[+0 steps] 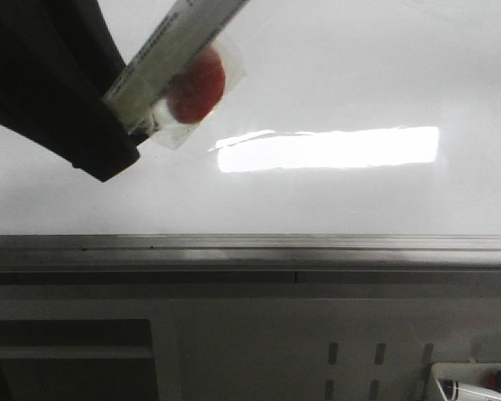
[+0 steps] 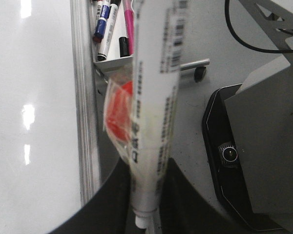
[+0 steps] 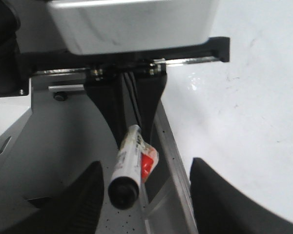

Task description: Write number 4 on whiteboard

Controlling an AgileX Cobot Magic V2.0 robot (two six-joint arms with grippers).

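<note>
Whiteboard point(image 1: 334, 75) apparently unmarked, tray point(image 2: 118, 60) holding markers point(image 2: 103, 24)

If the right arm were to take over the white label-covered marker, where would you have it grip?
Probably on the straight barrel of the white label-covered marker, beyond the red plastic-wrapped tag, jaws across its width, coming from the side opposite the tag. The black left gripper holds the other end.

a metal tray point(image 2: 118, 62) beside the board's rail holds several markers: one with a blue label point(image 2: 102, 22), a white one with a black cap point(image 2: 107, 36) and a pink one point(image 2: 129, 24). a black cable point(image 2: 244, 41) curves across the grey floor point(image 2: 205, 92).
</note>
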